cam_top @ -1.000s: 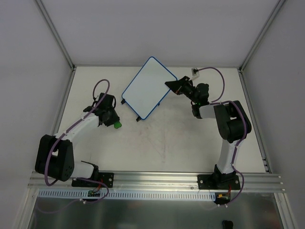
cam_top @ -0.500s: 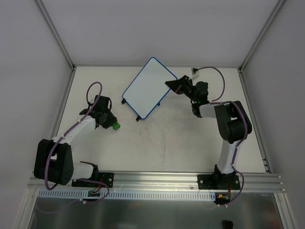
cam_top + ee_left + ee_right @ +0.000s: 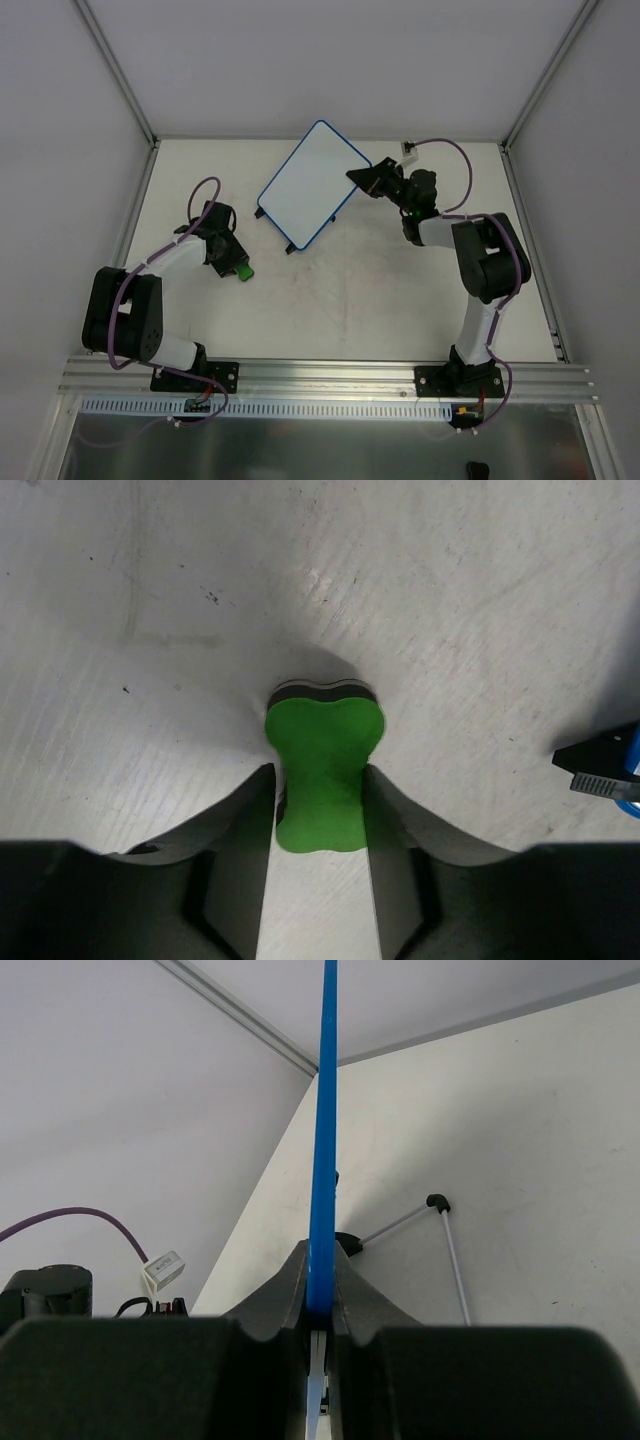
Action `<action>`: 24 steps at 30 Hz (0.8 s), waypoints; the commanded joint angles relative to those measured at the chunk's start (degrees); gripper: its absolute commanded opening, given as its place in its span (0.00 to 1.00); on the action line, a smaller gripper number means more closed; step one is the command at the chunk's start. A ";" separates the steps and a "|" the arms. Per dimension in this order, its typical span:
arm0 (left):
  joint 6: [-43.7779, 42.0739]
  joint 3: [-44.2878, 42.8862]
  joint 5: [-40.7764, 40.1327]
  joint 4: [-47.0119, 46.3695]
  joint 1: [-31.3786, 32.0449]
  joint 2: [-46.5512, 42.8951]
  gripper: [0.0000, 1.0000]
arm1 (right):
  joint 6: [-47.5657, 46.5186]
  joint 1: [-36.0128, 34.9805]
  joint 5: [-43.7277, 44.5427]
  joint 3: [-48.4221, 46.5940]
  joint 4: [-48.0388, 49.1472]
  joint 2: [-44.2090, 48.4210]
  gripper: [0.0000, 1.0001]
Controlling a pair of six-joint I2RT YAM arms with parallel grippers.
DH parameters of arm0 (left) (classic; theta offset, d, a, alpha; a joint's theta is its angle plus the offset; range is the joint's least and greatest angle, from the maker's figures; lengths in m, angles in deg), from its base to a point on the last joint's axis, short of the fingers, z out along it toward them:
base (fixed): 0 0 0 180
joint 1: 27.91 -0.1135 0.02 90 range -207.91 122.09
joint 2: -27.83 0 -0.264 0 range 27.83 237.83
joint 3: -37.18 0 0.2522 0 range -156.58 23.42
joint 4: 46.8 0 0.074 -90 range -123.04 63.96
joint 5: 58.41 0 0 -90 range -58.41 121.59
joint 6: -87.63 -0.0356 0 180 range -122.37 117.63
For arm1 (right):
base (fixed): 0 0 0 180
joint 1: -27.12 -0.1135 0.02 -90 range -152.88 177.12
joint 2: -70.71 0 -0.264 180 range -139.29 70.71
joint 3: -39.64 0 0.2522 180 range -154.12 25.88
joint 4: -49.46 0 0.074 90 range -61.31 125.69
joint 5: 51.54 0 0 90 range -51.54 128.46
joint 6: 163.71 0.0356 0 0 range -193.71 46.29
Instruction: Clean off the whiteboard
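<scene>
The left gripper [image 3: 318, 783] is letting go of a small green eraser block [image 3: 325, 728] resting on the pale scuffed table [image 3: 350, 290]. Toward the back centre sits the white rectangular blue-rimmed whiteboard [image 3: 312, 183], seemingly tilted, its right rim clamped by the right gripper [image 3: 320, 1272].

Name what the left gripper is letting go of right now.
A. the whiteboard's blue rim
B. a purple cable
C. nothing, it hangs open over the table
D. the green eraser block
D: in the left wrist view the left gripper is opening on both sides of the green eraser block, while the whiteboard is pinched at its rim by the right gripper.
</scene>
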 commanded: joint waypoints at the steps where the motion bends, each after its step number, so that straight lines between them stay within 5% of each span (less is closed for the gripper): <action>1: -2.36 -1.43 2.15 0.06 -0.83 0.14 0.42 | -4.92 -1.05 -1.25 -0.16 -1.65 2.68 0.02; 5: -2.62 -0.91 1.80 0.06 -0.83 -1.61 0.68 | -5.63 -1.49 -1.25 -0.51 -2.62 3.12 0.02; 12: -2.97 -0.90 1.97 0.15 -0.83 -3.72 0.99 | -7.30 -2.28 -1.25 -1.39 -4.47 3.47 0.02; 24: -3.15 -0.73 1.71 0.32 -0.83 -6.62 0.99 | -9.67 -3.34 -1.69 -3.32 -8.51 3.21 0.05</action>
